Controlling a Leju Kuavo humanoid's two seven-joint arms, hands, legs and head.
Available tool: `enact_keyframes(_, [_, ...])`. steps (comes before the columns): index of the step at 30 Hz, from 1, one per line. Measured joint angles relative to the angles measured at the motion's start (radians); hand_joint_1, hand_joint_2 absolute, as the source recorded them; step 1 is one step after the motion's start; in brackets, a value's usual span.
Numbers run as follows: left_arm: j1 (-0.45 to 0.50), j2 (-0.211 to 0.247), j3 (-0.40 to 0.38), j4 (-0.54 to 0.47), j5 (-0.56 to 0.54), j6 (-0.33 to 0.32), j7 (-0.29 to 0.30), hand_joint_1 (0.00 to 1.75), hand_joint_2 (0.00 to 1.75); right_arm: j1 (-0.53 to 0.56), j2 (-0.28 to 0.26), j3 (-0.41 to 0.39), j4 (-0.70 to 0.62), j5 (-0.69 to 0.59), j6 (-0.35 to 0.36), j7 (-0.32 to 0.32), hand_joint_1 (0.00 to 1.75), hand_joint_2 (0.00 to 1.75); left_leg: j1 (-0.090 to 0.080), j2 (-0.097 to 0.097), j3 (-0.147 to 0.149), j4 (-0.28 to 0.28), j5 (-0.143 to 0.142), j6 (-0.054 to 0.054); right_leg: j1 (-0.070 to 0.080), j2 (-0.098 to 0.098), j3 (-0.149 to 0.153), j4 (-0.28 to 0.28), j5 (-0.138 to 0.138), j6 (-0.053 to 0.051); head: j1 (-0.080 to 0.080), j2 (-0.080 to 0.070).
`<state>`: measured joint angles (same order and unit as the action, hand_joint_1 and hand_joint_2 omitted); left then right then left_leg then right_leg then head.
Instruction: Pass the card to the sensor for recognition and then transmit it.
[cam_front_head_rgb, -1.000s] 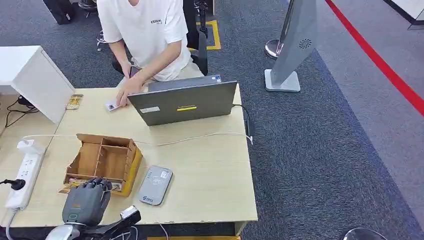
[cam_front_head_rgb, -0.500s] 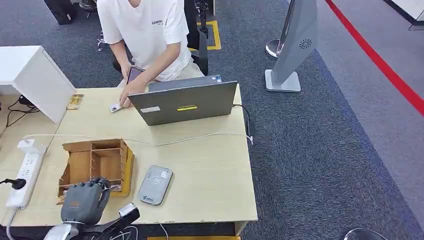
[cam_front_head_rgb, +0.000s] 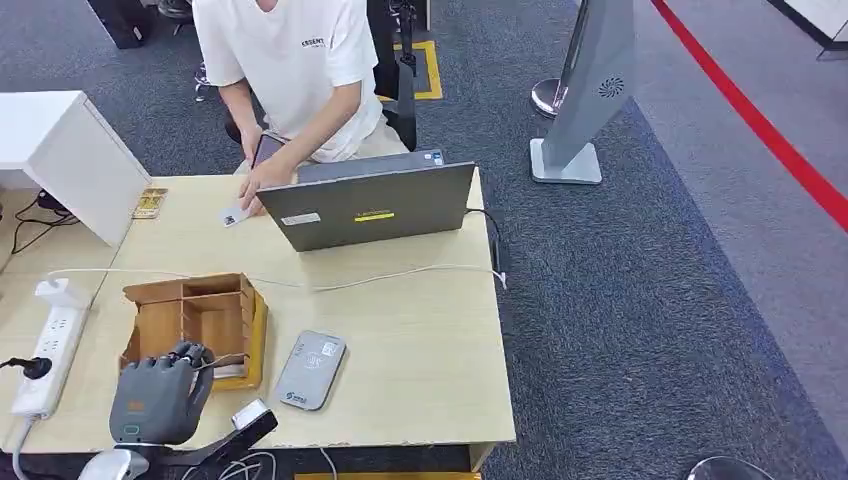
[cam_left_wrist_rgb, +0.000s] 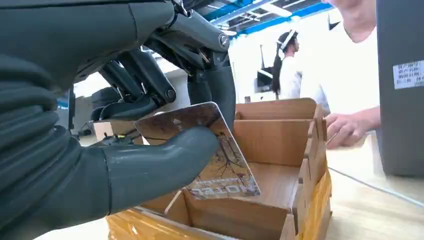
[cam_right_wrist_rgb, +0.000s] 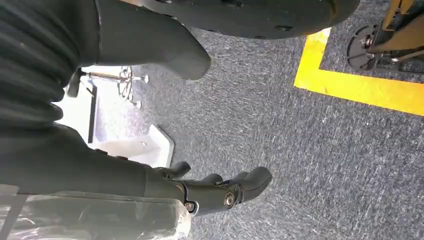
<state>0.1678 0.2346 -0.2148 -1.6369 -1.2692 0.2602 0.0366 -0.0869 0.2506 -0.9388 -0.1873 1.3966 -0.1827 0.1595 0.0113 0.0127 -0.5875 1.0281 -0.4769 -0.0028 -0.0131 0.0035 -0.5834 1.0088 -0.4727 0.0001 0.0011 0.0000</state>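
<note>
Left hand (cam_front_head_rgb: 158, 395) now pinching card (cam_left_wrist_rgb: 210, 150), drawn back from box (cam_front_head_rgb: 200, 318) since a second ago; sensor (cam_front_head_rgb: 311, 369) at 3 o'clock comes next.

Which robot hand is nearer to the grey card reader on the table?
Left. The left robot hand is beside the card reader, holding the card; the right robot hand hangs over carpet.
</note>
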Motion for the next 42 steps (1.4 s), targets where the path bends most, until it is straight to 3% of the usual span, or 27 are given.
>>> enact_keyframes(5, [0.03,0.009,-0.006,-0.085,-0.042,0.061,-0.026,1.75,1.75,0.0,0.0,-0.01,0.0,-0.015,-0.003,0.0,0.0,1.75,0.0,0.0,0.0,0.0,0.0,0.0,0.0,0.0,0.0,0.0,0.0,0.0,0.0,0.0])
enact_keyframes(12, [0.065,0.064,-0.05,-0.275,-0.085,0.187,-0.063,1.75,1.75,0.002,0.0,-0.015,0.0,-0.024,-0.009,0.001,0.0,1.75,0.0,0.0,0.0,0.0,-0.001,0.0,0.0,0.0,-0.001,0.0,0.0,0.0,0.0,0.0])
enact_keyframes(14, [0.032,0.07,-0.061,-0.303,-0.056,0.202,-0.077,1.75,1.75,0.001,0.001,-0.015,0.0,-0.016,-0.008,0.001,0.0,1.75,0.0,-0.002,0.001,0.001,0.0,0.0,0.0,-0.001,-0.003,-0.001,-0.001,0.001,0.0,0.0])
enact_keyframes(17, [-0.147,0.054,-0.087,-0.288,0.026,0.128,-0.063,1.75,1.75,-0.001,0.001,-0.007,0.0,0.023,0.009,-0.006,0.0,1.75,0.0,-0.01,-0.002,0.001,0.003,0.001,0.0,-0.01,-0.002,-0.001,0.0,0.001,0.0,0.0])
enact_keyframes(20, [-0.399,-0.002,-0.1,-0.147,0.05,0.054,-0.029,1.75,1.75,-0.009,0.002,0.016,0.0,0.056,0.029,-0.015,0.0,1.75,0.0,-0.015,-0.004,0.001,0.009,0.001,0.0,-0.015,0.001,-0.001,0.005,0.0,0.002,0.0])
enact_keyframes(23, [-0.564,-0.051,-0.101,-0.008,0.01,0.061,0.019,1.75,1.75,-0.01,0.002,0.036,0.0,0.095,0.05,-0.021,0.0,1.75,0.0,-0.008,-0.004,0.002,0.011,0.001,0.0,-0.009,-0.003,-0.001,0.01,-0.001,-0.002,0.0])
enact_keyframes(26, [-0.788,-0.097,-0.101,0.252,-0.148,0.166,0.106,1.75,1.75,-0.021,0.002,0.08,0.0,0.158,0.105,-0.016,0.0,1.75,0.0,-0.009,-0.007,0.002,0.013,0.002,0.0,-0.01,-0.004,0.0,0.012,0.0,0.002,0.0])
enact_keyframes(28, [-0.951,-0.105,-0.097,0.509,-0.256,0.256,0.151,1.75,1.75,-0.033,0.002,0.114,0.0,0.167,0.127,-0.016,0.0,1.75,0.0,-0.006,-0.007,0.002,0.014,0.002,0.0,-0.006,-0.004,0.0,0.014,-0.002,0.002,0.0])
enact_keyframes(29, [-1.009,-0.105,-0.097,0.62,-0.28,0.27,0.173,1.75,1.75,-0.038,0.002,0.127,0.0,0.171,0.135,-0.016,0.0,1.75,0.0,-0.004,-0.006,0.002,0.015,0.001,0.0,-0.003,-0.005,0.0,0.015,-0.001,0.002,0.0])
enact_keyframes(32, [-1.122,-0.103,-0.097,0.873,-0.291,0.283,0.219,1.75,1.75,-0.041,0.002,0.143,0.0,0.162,0.151,-0.015,0.0,1.75,0.0,0.002,-0.005,0.002,0.015,0.001,0.0,0.003,-0.005,0.0,0.015,-0.001,0.002,0.0])
enact_keyframes(36, [-1.163,-0.096,-0.097,1.05,-0.296,0.297,0.232,1.75,1.75,-0.038,-0.002,0.156,0.0,0.155,0.161,-0.014,0.0,1.75,0.0,0.002,-0.006,0.002,0.014,0.001,0.0,0.003,-0.007,0.0,0.015,-0.001,0.002,0.0])
enact_keyframes(37, [-1.166,-0.093,-0.097,1.08,-0.296,0.297,0.235,0.0,1.75,-0.038,-0.003,0.159,0.0,0.154,0.162,-0.014,0.0,1.75,0.0,0.001,-0.007,0.002,0.014,0.001,0.0,0.003,-0.008,0.0,0.015,-0.001,0.002,0.0])
enact_keyframes(42, [-1.169,-0.083,-0.097,1.157,-0.292,0.295,0.22,0.0,1.75,-0.035,-0.004,0.164,0.0,0.153,0.164,-0.014,0.0,1.75,0.0,0.001,-0.011,0.002,0.014,0.001,0.001,0.002,-0.011,0.0,0.015,-0.001,0.002,0.0])
